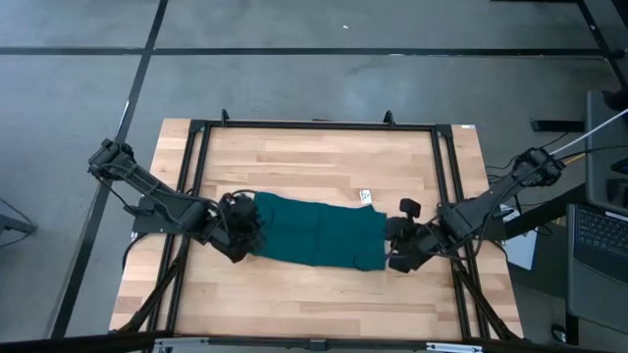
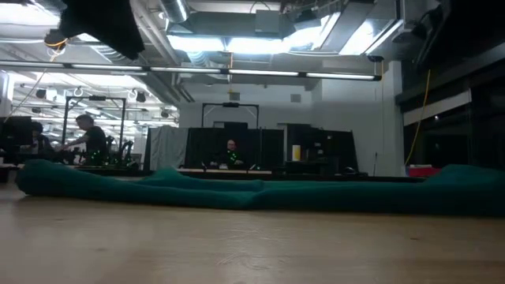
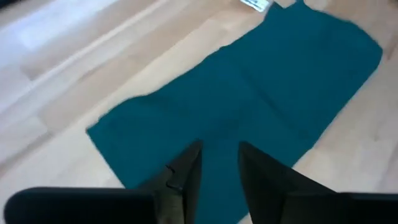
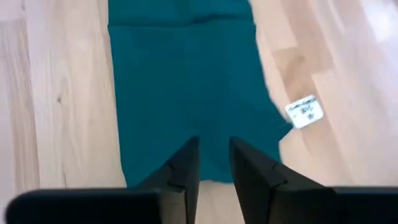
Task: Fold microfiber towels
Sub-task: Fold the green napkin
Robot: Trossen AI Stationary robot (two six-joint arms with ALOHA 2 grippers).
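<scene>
Towel (image 1: 319,233) long axis runs between left gripper (image 1: 241,235) and right gripper (image 1: 396,245); both at towel's ends, jaws parted, empty.

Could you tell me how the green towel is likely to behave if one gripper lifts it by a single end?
The towel would probably droop and trail rather than hold its shape: it lies limp in a folded strip on the table, with soft ripples showing in the low view. It looks thin, so likely light. Its folded layers may slide apart, since nothing pins them and both grippers, left and right, stand open.
</scene>
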